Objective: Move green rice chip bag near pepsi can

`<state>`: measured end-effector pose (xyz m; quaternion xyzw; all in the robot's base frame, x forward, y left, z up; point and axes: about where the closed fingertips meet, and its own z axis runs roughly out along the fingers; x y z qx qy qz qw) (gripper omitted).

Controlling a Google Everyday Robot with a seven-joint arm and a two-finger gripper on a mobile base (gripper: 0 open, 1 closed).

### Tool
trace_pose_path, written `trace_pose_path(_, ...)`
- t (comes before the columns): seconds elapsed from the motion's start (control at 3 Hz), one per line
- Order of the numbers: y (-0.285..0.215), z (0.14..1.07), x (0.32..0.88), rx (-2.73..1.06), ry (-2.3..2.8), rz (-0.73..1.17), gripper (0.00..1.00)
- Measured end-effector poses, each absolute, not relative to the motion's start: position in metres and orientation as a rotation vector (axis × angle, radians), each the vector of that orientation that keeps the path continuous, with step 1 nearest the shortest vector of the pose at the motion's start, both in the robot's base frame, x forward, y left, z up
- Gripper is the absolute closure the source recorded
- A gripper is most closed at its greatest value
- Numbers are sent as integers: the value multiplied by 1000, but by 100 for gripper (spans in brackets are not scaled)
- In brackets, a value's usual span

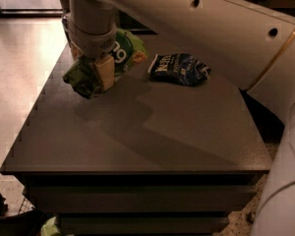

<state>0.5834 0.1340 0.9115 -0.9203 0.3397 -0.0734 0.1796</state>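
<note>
The green rice chip bag (pixel 123 58) is bright green with white lettering and hangs crumpled in the air above the table's back left part. My gripper (pixel 96 75) is shut on the bag, with one pale finger (pixel 105 73) pressed against its front. The bag's lower end (pixel 81 80) droops to the left of the finger. The pepsi can is not in view; my arm covers the table's far side.
A dark navy chip bag (pixel 179 69) with white lettering lies flat on the grey table (pixel 152 136) at the back centre-right. My white arm (pixel 226 33) spans the top right. The table's front edge runs along the bottom; tiled floor (pixel 19 58) lies to the left.
</note>
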Motion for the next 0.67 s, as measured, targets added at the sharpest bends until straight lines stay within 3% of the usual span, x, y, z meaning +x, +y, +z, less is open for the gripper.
trace_pose_path(0.67, 135, 919, 632, -2424, 943, -225, 100)
